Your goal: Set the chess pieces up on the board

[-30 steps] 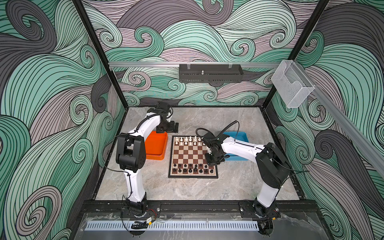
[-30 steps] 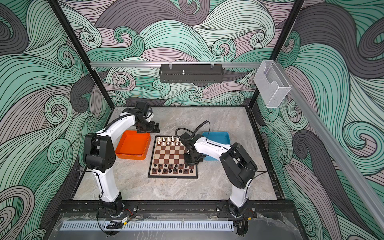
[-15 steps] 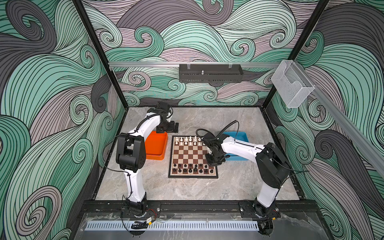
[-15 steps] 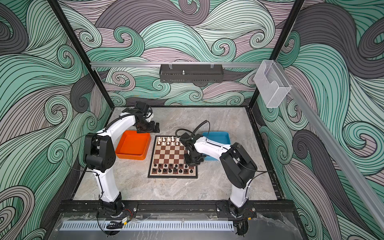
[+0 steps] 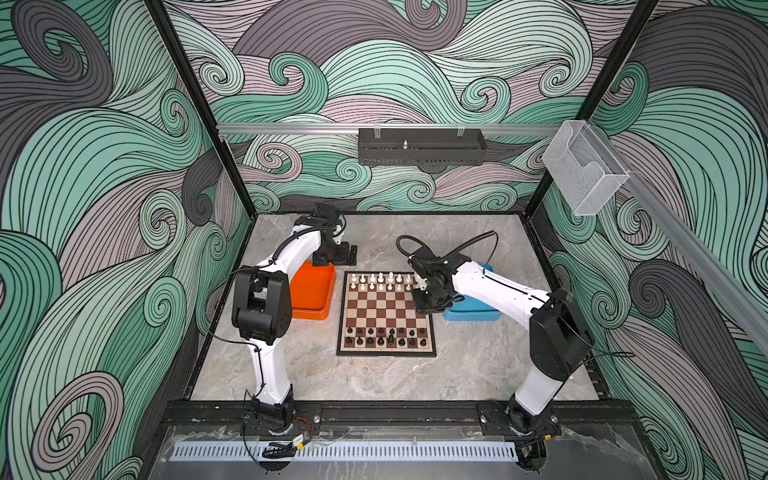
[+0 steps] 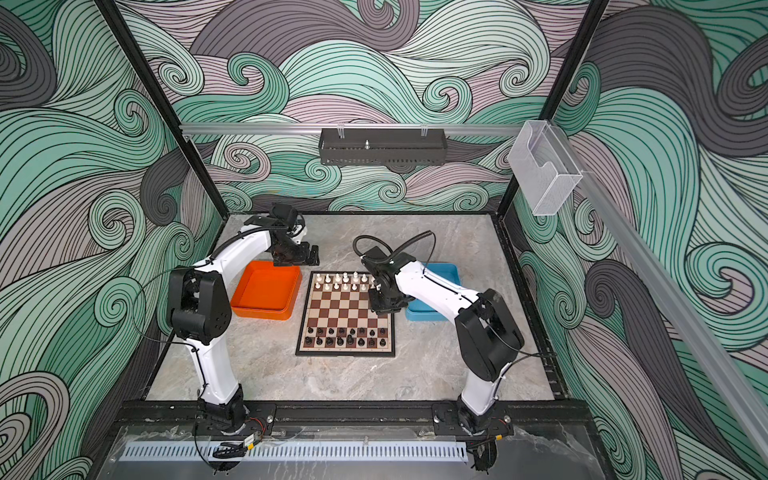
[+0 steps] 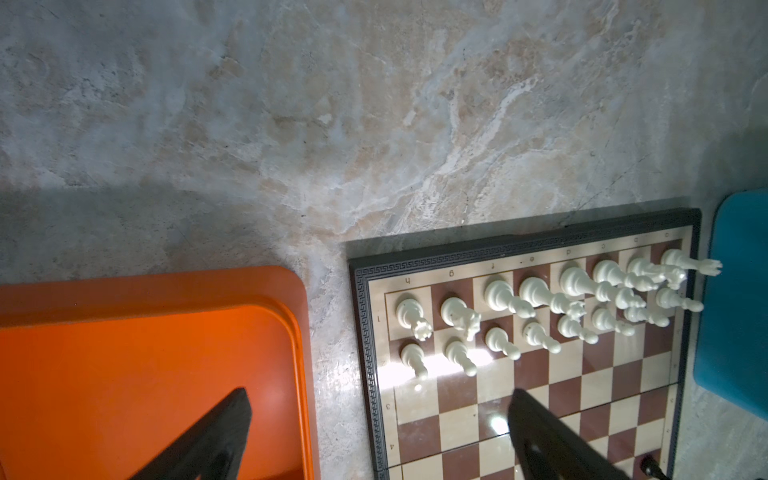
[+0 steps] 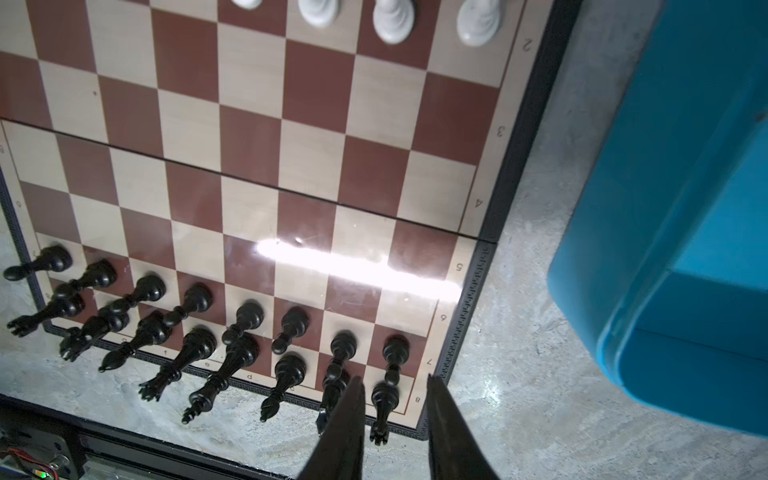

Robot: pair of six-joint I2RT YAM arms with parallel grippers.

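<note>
**Lettered Board, Both Sides Standing**

The board (image 5: 384, 309) is lying flat on the grey-veined marble tabletop (image 5: 374, 378). Its glossy squares are alternating red-brown and cream. A cream margin around them is carrying small printed marks. Numerals 2 to 8 are showing along the board's right edge in the right wrist view. Letters such as h, g and d are showing along its far edge in the left wrist view. A black frame with a Greek-key relief is running round the board, and a fold seam is crossing its middle.

The black pieces (image 5: 386, 336), shiny turned plastic, are standing on the board's two nearest rows. The right gripper (image 8: 395, 378) is hovering over the board's right edge, its tapered black fingers slightly parted and pinching nothing.

A smooth blue tray (image 5: 473, 313) is sitting just beside the board's right edge. An orange tray (image 5: 311, 291) with rounded corners is sitting beside its left edge. The white pieces (image 5: 380, 282) are standing on the board's two farthest rows. The left gripper (image 7: 378, 392) is hanging above the board's far left corner, spread wide and empty.
</note>
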